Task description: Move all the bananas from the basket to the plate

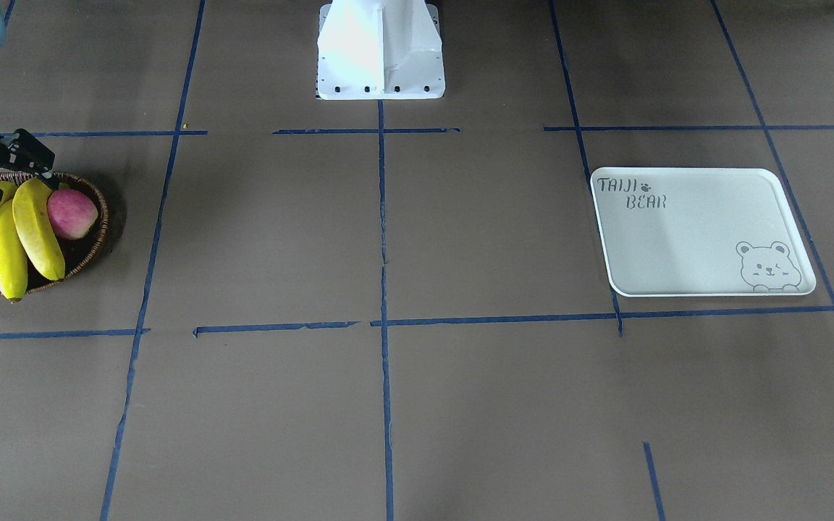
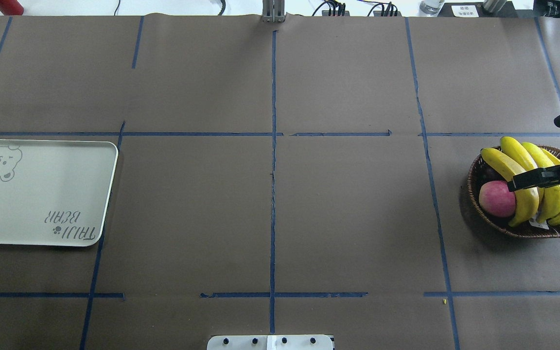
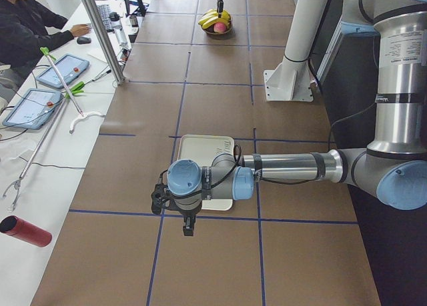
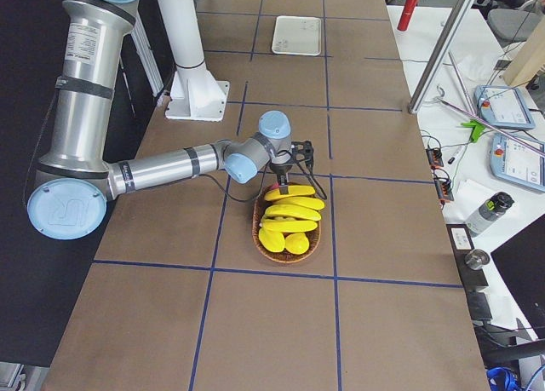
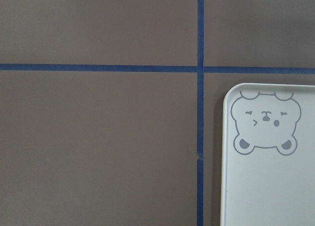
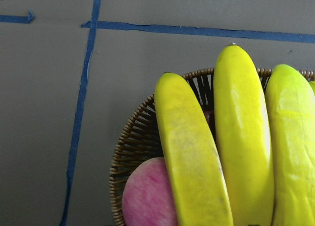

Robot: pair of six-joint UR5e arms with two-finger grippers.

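Note:
Several yellow bananas [image 1: 33,224] [image 2: 523,165] [image 6: 192,157] lie side by side in the brown wicker basket [image 1: 96,217] [image 2: 472,176] at the table's end on my right. My right gripper [image 1: 11,177] [image 4: 294,182] hangs open just over their robot-side ends, nothing between its fingers. The white plate [image 1: 692,231] [image 2: 42,189] [image 5: 266,186] with the bear drawing lies bare at the far opposite end. My left gripper [image 3: 189,223] hovers beside the plate's corner; it shows only in the exterior left view, so I cannot tell whether it is open or shut.
A pink-red round fruit [image 1: 71,213] [image 2: 496,198] shares the basket. The white robot base [image 1: 381,51] stands mid-table at the robot's edge. A person [image 3: 27,26] sits at a side bench with tablets and a red bottle [image 3: 25,231]. Blue tape lines cross the brown table.

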